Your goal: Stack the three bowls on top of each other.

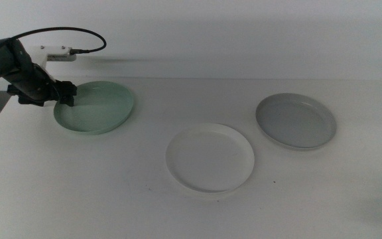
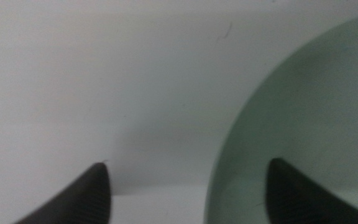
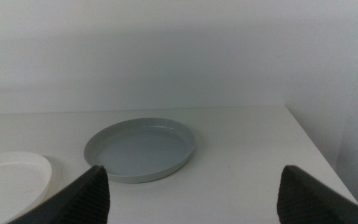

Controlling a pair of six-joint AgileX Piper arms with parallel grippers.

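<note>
The mint green bowl [image 1: 98, 107] sits at the back left of the table. My left gripper [image 1: 65, 98] is open at its left rim. In the left wrist view the gripper [image 2: 194, 193] has one jaw outside the mint bowl [image 2: 303, 112] and one jaw over its inside, astride the rim. The white bowl [image 1: 209, 158] lies at the centre front and the grey bowl [image 1: 296, 121] to its right. The right arm is out of the middle view. My right gripper [image 3: 194, 193] is open and empty, facing the grey bowl [image 3: 140, 148], with the white bowl [image 3: 5, 180] at the side.
A small white box [image 1: 58, 54] with a black cable is mounted on the left arm's wrist. The table's right edge [image 3: 316, 149] runs about a bowl's width from the grey bowl. A white wall stands behind the table.
</note>
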